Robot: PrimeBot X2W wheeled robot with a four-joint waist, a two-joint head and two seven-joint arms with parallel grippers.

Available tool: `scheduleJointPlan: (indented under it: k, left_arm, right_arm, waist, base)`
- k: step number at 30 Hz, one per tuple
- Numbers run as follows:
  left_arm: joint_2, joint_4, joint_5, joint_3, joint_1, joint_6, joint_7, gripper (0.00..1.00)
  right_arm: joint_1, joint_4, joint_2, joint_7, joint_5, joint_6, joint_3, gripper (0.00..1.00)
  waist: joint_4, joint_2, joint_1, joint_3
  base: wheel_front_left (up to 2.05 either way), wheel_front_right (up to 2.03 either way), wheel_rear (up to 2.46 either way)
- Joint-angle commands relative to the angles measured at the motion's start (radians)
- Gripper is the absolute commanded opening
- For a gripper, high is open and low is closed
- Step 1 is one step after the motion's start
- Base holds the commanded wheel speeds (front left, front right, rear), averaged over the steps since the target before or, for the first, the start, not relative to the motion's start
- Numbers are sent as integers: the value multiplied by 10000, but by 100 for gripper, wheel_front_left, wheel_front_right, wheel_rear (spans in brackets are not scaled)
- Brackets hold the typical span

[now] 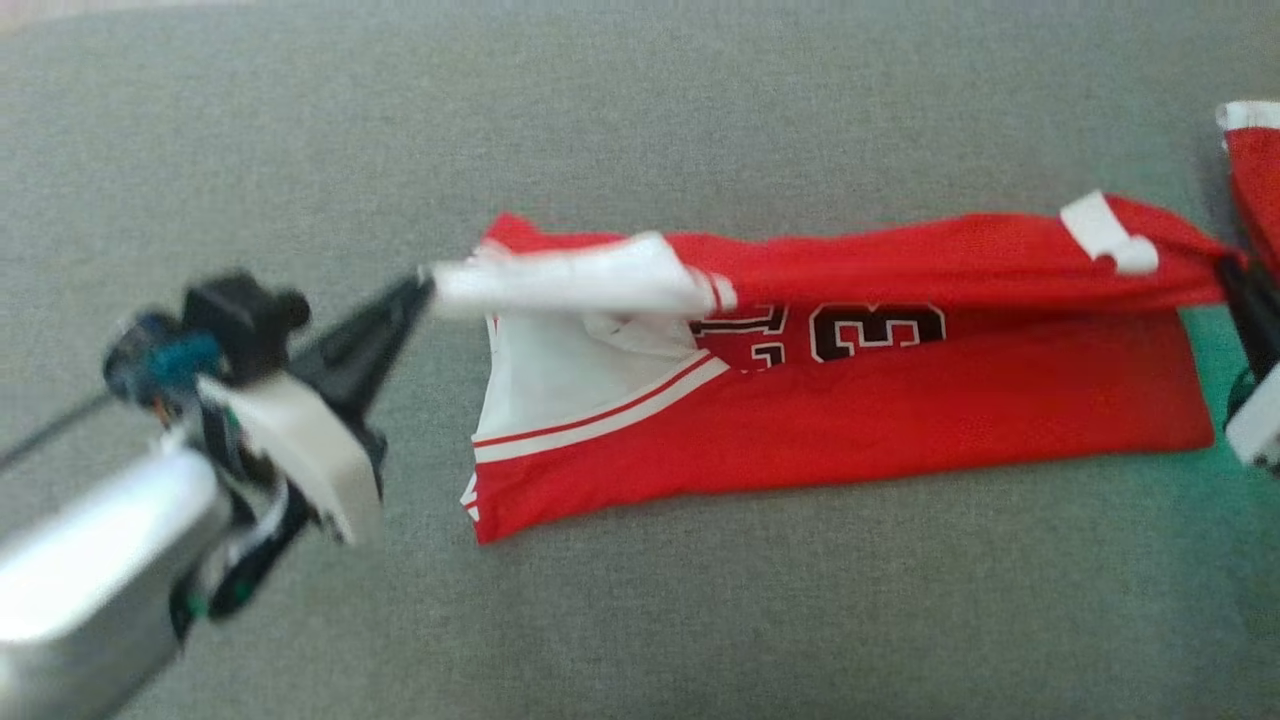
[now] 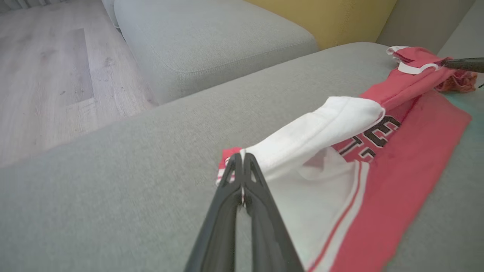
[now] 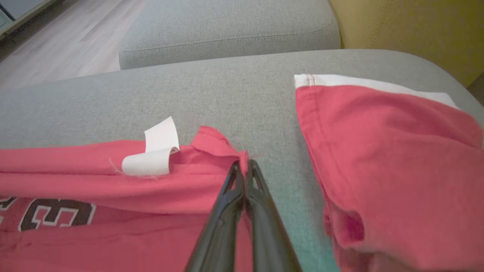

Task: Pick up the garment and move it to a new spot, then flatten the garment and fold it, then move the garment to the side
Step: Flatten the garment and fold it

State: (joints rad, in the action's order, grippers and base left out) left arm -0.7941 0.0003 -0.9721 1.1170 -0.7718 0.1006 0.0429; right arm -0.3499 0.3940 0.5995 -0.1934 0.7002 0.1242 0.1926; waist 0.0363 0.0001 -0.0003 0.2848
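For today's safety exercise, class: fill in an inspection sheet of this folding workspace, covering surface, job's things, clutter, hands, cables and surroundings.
Surface: grey sofa cushion.
Job's things: red jersey, partly folded lengthwise, upper edge lifted.
Clutter: second red garment beside the jersey's right end, apart from it.
Hands: left hand shut on the jersey's white-lined corner; right hand shut on its opposite end.
Cables: thin dark line by the left forearm, perhaps a cable.
Surroundings: wooden floor, another grey cushion, yellow upholstery.

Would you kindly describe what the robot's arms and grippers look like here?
The left gripper and right gripper each have two long black tapering fingers with slots near the tips. Behind the left sit a white housing, a black block and a silvery forearm.
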Motion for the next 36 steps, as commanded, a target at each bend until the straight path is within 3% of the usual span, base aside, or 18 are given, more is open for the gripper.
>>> scheduleJointPlan:
  k: [1, 7, 12, 13, 14, 15, 19, 24, 25, 32, 36]
  left_arm:
    - [-576, -449, -70, -408, -49, 234, -130, 0]
    - [-684, -1194, -244, -108, 1158, 895, -510, 0]
    - [-335, -1006, -280, 123, 1789, 1146, -896, 0]
    - [-227, -897, -292, 159, 1891, 1142, -1005, 25]
    - [-98, -757, -309, 159, 1983, 1179, -1147, 76]
    - [49, -634, -275, 152, 2051, 1238, -1324, 100]
    - [683, -197, -280, -32, 2500, 1671, -2240, 100]
    - [1497, 151, 118, -823, 3468, 2814, -2997, 100]
    - [1497, 151, 118, -823, 3468, 2814, -2997, 100]
    - [2855, -351, 2809, -2738, 5441, 4193, -3042, 100]
    - [3651, -696, 4299, -3350, 6338, 4438, -3044, 100]
  right_arm:
    - [301, -394, 217, 59, -139, 65, -168, 0]
    - [1500, -1051, -164, -244, -487, 65, -895, 0]
    - [2137, -1431, -691, -477, -914, 65, -1413, 0]
    - [2180, -1419, -821, -492, -1043, 65, -1497, 18]
    - [2189, -1363, -972, -457, -1193, 65, -1633, 98]
    - [2199, -1315, -1131, -405, -1322, 65, -1747, 100]
    - [2460, -1295, -1823, 24, -1623, 65, -2318, 100]
    - [3231, -1600, -2858, 757, -1858, 65, -3287, 100]
    - [3231, -1600, -2858, 757, -1858, 65, -3287, 100]
    - [3976, -2045, -4473, 961, -1747, 65, -4435, 100]
    - [3598, -1735, -4857, 960, -2157, 65, -5123, 100]
  waist:
    - [62, -1, 3, -123]
    - [203, -1, 3, -320]
    - [263, -1, 3, -314]
    - [256, -1, 3, -312]
    - [253, -1, 3, -320]
    - [255, -1, 3, -337]
    - [236, -1, 3, -565]
    - [169, -1, 3, -1018]
    - [169, -1, 3, -1018]
    - [457, -1, 3, -1527]
    - [860, -1, 3, -1574]
  base:
    - [0, 0, 0]
    - [0, 0, 0]
    - [0, 0, 0]
    - [0, 0, 0]
    - [0, 0, 0]
    - [0, 0, 0]
    - [0, 0, 0]
    - [0, 0, 0]
    - [0, 0, 0]
    - [0, 0, 0]
    - [0, 0, 0]
